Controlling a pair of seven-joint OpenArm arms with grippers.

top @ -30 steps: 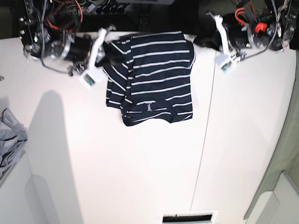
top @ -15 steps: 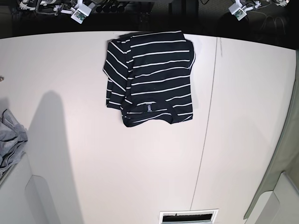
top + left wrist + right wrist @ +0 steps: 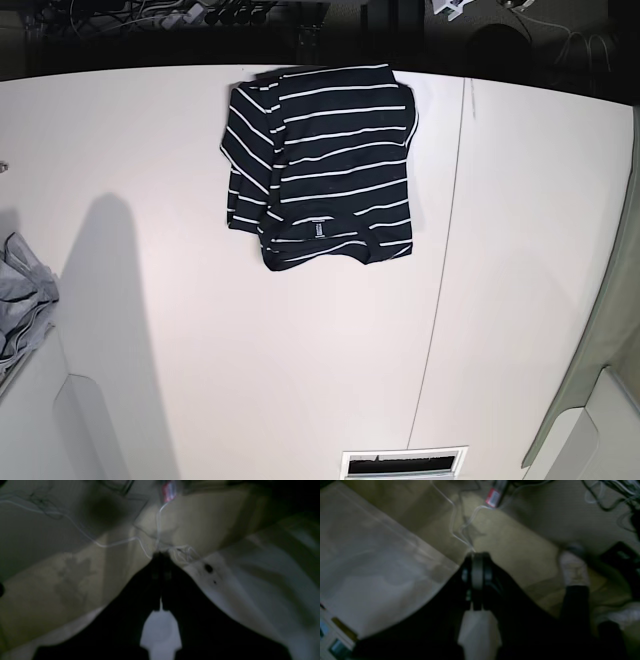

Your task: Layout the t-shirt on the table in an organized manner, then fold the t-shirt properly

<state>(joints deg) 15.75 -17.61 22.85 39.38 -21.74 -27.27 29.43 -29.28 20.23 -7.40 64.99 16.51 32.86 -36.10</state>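
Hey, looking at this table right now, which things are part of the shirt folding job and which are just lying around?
Part of the job:
- striped t-shirt
- white table

Just lying around:
- grey cloth at the table's edge
- cables on the floor

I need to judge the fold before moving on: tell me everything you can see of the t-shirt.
The t-shirt is soft dark navy or black fabric with thin white stripes. It lies folded into a rough, compact rectangle, with a layer overlapping along its left side in the base view and a small label near its lower edge. Its edges are slightly uneven and bunched. It rests flat on the white table, at the far edge, left of the dark seam. Nothing else touches it; no arm is over it.
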